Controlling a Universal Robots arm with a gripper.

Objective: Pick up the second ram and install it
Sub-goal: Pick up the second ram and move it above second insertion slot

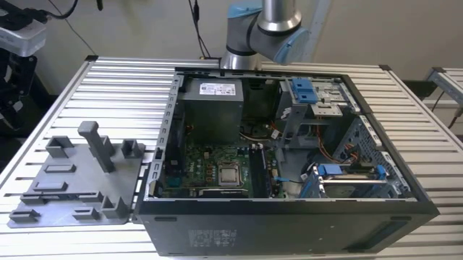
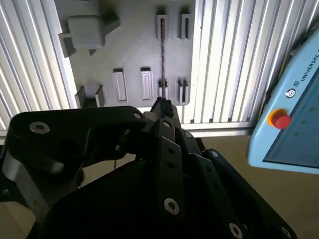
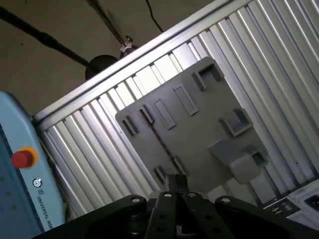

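The pincer (image 3: 177,183) (image 2: 163,107) is clenched: in the first wrist view its two black fingertips meet with nothing between them. It hangs over a grey holder plate (image 2: 134,50) (image 3: 199,124), clear of everything on it.

The second ram (image 2: 162,59) (image 3: 158,139) is not picked up. It stands on its long edge in the plate, seen edge-on as a thin dark line in both wrist views, with each end seated in a slot. In both wrist views the pincer tips line up with one end of the stick. A second pair of slots (image 2: 184,27) (image 3: 129,125) sits just beside the ram, on the side towards the plate's edge. On the other side, well apart from the ram, a chunky grey block (image 2: 85,31) (image 3: 244,167) rises from the plate.

The plate (image 1: 79,189) lies on the ribbed metal worktop (image 1: 123,86), near the worktop's edge at the exterior view's left. Just beside it, towards the exterior view's right, an open computer case (image 1: 289,227) lies on its side with the motherboard (image 1: 203,162) facing up. The arm (image 1: 268,27) rises behind the case at the worktop's far edge. Off the worktop's edge, the wrist views show a pale blue control pad (image 2: 289,124) (image 3: 20,169) with a red button (image 2: 280,120) (image 3: 22,158).
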